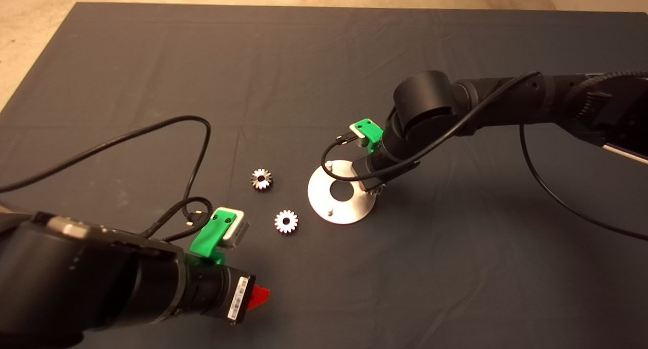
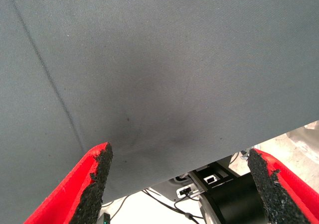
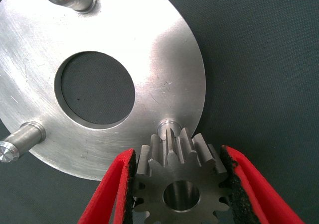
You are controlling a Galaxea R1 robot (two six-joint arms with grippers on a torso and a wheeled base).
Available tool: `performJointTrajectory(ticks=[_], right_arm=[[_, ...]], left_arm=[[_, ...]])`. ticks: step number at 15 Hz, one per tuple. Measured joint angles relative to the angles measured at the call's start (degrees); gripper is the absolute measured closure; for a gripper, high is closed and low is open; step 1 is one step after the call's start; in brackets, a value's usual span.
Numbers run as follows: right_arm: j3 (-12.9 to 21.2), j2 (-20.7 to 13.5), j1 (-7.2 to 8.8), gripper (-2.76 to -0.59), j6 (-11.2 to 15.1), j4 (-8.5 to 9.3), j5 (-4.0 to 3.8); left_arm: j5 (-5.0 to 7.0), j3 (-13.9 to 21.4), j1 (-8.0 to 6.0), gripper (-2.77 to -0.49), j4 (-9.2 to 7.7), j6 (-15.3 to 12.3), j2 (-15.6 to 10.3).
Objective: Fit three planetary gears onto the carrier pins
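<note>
**Bench contents: mat, 2 arms, 1 carrier disc, 3 gears**

Dark mat (image 1: 324,60): covers the table; bears all items below.

Right arm (image 1: 506,103): enters from the right edge and reaches down over the disc's right rim.

Left arm (image 1: 91,283): low at the lower left edge, well apart from the disc.

Carrier disc (image 1: 324,197): flat, shiny, round, central hole; lies mid-mat. 3 carrier pins (image 3: 22,137) stand upright round it; all 3 bare.

Right gripper (image 3: 177,184): fingers clamped on 1 planetary gear, pads against its teeth on either side.

Left gripper (image 2: 179,184): fingers spread wide, nothing between them, over bare mat near its edge.

Held gear (image 3: 179,176): bore visible, just above and beside the nearest pin, not seated on it.

Loose gear, upper (image 1: 261,179): flat on mat, left of the disc.

Loose gear, lower (image 1: 286,221): flat on mat, near the disc's lower left, apart from the other.
</note>
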Motion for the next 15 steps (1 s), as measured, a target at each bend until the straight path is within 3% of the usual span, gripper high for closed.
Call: performJointTrajectory(ticks=[15], right_arm=[[0.11,0.26,-0.37,-1.02,-0.21,-0.48,0.04]], left_arm=[[-0.12,0.0,-0.02,-1.92,0.0,0.94,-0.63]])
